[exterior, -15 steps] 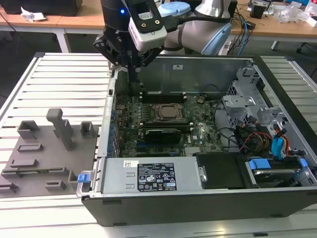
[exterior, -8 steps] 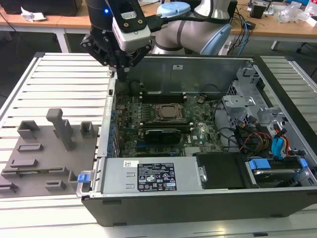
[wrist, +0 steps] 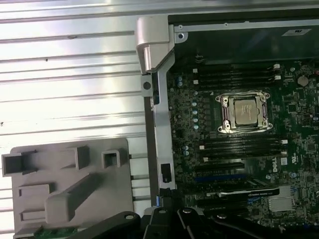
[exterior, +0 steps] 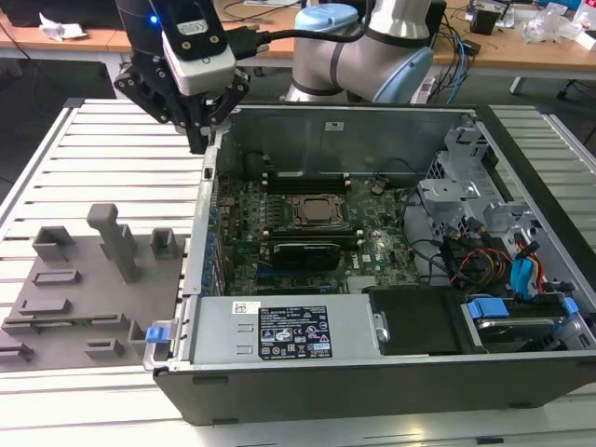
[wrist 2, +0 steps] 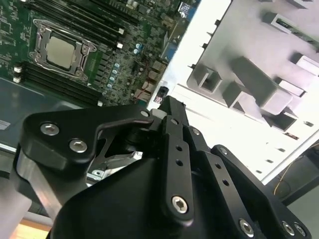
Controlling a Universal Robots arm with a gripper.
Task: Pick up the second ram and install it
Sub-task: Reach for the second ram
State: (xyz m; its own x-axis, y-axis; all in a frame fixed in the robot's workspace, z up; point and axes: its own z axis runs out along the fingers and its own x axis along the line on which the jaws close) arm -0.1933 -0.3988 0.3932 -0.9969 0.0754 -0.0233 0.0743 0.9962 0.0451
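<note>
My gripper [exterior: 198, 142] hangs above the back corner of the open computer case [exterior: 279, 391], on the exterior view's left, between the case and the grey fixture [exterior: 93, 298]. Its fingers meet at a point, shut, with nothing between them. In both wrist views the black gripper [wrist 2: 168, 102] [wrist: 167, 211] sits over the case's side wall. A thin green strip, the second ram [wrist: 56, 231] [wrist 2: 293, 26], lies in a slot of the fixture [wrist: 70, 189] [wrist 2: 259, 79], apart from the gripper. Long black memory slots [wrist: 239, 77] flank the processor socket [wrist: 244, 112].
The motherboard [exterior: 307, 223] lies inside the case with cables and a drive bay [exterior: 503, 261] on the exterior view's right. Upright grey blocks [exterior: 116, 237] rise from the fixture. The ribbed metal table [exterior: 102, 158] runs beneath both. Desks with clutter stand behind.
</note>
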